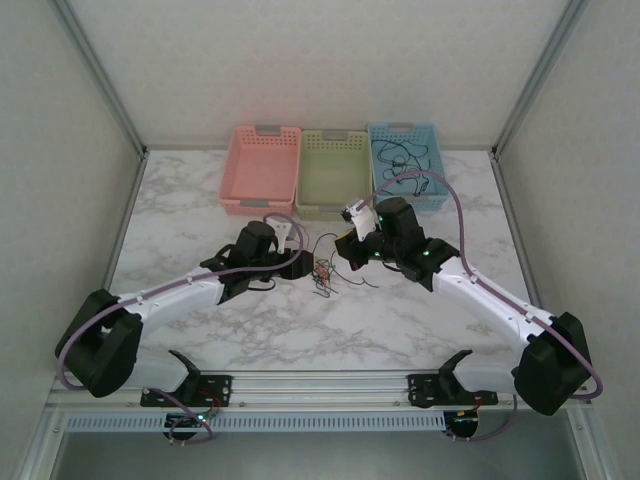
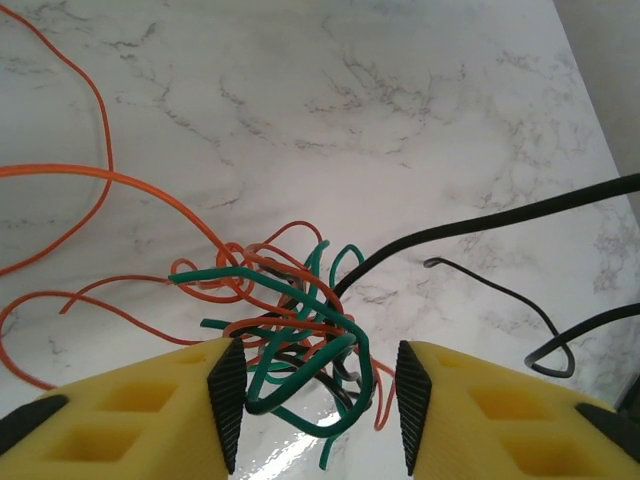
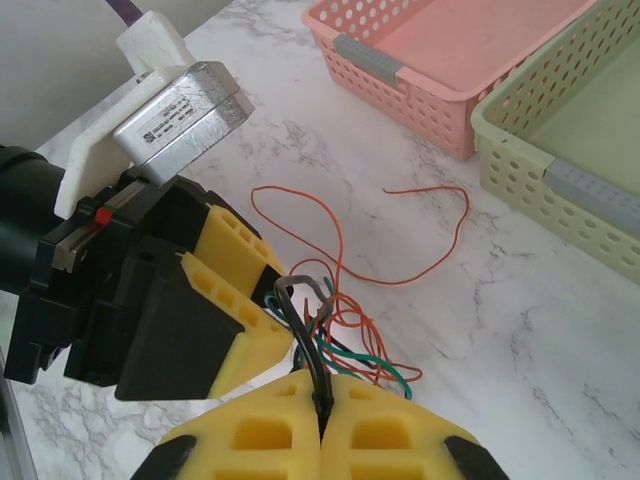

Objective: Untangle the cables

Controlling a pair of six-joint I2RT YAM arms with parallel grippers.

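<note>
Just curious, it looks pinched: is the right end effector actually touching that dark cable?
Touching. The right wrist view shows the right end effector closed on the dark cable, which is pinched between its jaws.

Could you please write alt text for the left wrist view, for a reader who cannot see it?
The left gripper, its two yellow fingers apart, straddles a knot of green, orange and black cables on a white marble table. Loose orange strands loop off to the image's left and a black cable runs off to its right.
</note>
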